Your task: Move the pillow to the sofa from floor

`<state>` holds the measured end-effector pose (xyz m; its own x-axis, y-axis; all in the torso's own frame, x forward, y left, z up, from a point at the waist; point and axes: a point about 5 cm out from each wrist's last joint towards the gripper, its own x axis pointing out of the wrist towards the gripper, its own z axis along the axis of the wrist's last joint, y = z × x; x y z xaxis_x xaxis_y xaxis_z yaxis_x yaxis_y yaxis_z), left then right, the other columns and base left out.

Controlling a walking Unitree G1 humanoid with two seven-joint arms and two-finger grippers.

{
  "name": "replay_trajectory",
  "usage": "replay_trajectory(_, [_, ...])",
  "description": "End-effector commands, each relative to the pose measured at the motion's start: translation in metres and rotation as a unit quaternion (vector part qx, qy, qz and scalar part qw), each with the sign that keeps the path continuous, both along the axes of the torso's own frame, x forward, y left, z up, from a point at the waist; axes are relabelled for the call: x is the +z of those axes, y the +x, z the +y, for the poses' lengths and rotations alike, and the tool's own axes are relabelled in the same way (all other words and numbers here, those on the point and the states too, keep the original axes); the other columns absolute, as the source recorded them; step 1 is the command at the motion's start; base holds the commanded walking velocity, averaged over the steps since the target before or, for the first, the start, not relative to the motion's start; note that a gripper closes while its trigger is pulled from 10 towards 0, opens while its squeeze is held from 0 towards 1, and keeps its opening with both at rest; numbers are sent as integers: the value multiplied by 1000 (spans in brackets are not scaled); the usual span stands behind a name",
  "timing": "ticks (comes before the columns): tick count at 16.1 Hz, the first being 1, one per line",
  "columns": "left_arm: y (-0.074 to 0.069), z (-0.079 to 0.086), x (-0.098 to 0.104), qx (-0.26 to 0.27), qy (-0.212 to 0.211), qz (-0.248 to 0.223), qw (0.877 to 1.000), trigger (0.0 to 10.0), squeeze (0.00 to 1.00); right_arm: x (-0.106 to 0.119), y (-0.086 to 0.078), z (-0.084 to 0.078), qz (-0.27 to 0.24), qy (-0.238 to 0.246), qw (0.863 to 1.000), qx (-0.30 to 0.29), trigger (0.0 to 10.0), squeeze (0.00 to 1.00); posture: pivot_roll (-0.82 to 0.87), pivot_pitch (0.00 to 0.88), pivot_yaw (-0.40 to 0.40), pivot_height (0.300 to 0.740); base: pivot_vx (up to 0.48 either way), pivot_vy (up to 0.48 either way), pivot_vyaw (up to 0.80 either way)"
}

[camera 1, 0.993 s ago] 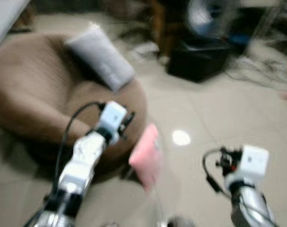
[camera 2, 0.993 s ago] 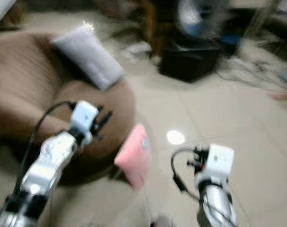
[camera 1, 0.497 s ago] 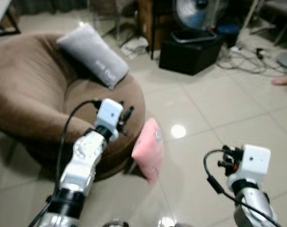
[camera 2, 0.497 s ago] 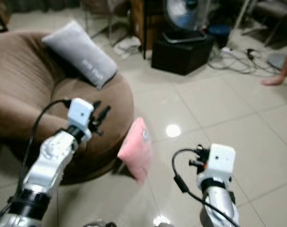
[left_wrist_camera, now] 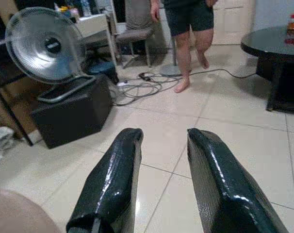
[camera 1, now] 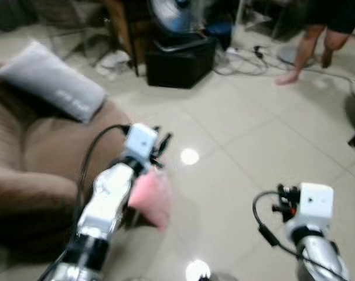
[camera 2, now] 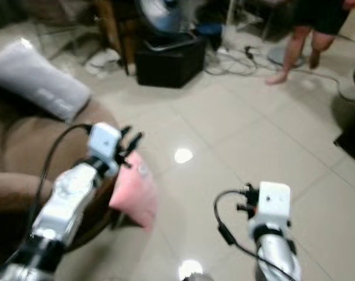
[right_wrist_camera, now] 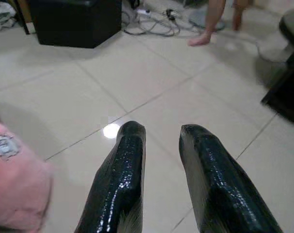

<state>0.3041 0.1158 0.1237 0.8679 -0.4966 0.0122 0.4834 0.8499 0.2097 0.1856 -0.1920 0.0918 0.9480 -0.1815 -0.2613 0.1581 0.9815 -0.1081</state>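
Waiting for pickup: pink pillow [camera 2: 133, 190] on floor [camera 2: 224, 134], leaning on brown sofa [camera 1: 31, 170] edge, at 7 o'clock of frame. Left tool [left_wrist_camera: 159, 182] empty, narrow gap, above pillow, probably not touching. Right tool [right_wrist_camera: 159, 182] empty, narrow gap. Grasp and lift remain.

Pink pillow [camera 2: 133, 190] blurred, arm-covered

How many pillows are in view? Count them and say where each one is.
2. The grey pillow lies on the brown sofa; the pink pillow is on the floor against the sofa's edge. Others may be hidden.
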Motion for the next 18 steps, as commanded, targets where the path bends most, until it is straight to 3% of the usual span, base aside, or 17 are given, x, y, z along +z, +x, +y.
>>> replay_trajectory(1, [-1,12,-4,14,7,10,1000,10000,0,9,8,12,-45,-14,998,43,10000,0,-86,75,28,740,349,0,0])
replay_trajectory(2, [-2,11,-5,11,5,13,1000,10000,0,12,10,14,-62,-26,996,57,10000,0,-86,75,28,740,349,0,0])
replay_trajectory(4, [-3,11,-10,10,-15,31,999,10000,0,24,10,28,-127,46,981,136,10000,0,-82,74,30,740,345,0,0])
replay_trajectory(6, [-3,15,-12,19,-28,41,999,10000,0,28,7,40,-133,86,962,223,10000,0,-81,74,30,740,334,0,0])
replay_trajectory(8, [-3,18,-13,26,-23,42,999,10000,0,22,8,46,-118,63,955,265,10000,0,-72,73,24,740,328,0,0])
replay_trajectory(9, [-4,20,-14,30,-20,42,998,10000,0,15,11,43,-105,49,960,254,10000,0,-72,73,24,740,319,0,0])
replay_trajectory(10, [-7,27,-19,46,-13,47,998,10000,0,-11,20,30,-46,-26,984,172,10000,0,-67,74,19,740,311,0,0])
replay_trajectory(11, [-7,28,-20,50,-12,49,997,10000,0,-18,21,27,-26,-40,987,154,10000,0,-66,74,20,740,315,0,0])
replay_trajectory(13, [-9,31,-24,66,-23,51,996,10000,0,-22,24,20,-36,-73,991,108,10000,0,-63,74,20,740,291,0,0])
replay_trajectory(14, [-9,35,-27,82,-28,54,995,10000,0,-19,26,15,-74,-102,988,85,10000,0,-60,72,19,740,247,0,0])
replay_trajectory(15, [-11,42,-32,102,-28,57,993,10000,0,-22,25,9,-80,-100,991,46,10000,0,-60,72,19,740,0,0,0])
replay_trajectory(17, [-17,60,-48,140,-32,81,986,10000,0,-37,12,7,-47,41,997,44,10000,0,-57,67,20,740,0,0,0])
replay_trajectory(18, [-21,68,-57,153,-29,102,982,10000,0,-41,6,6,-46,45,997,49,10000,0,-57,66,20,740,0,0,0])
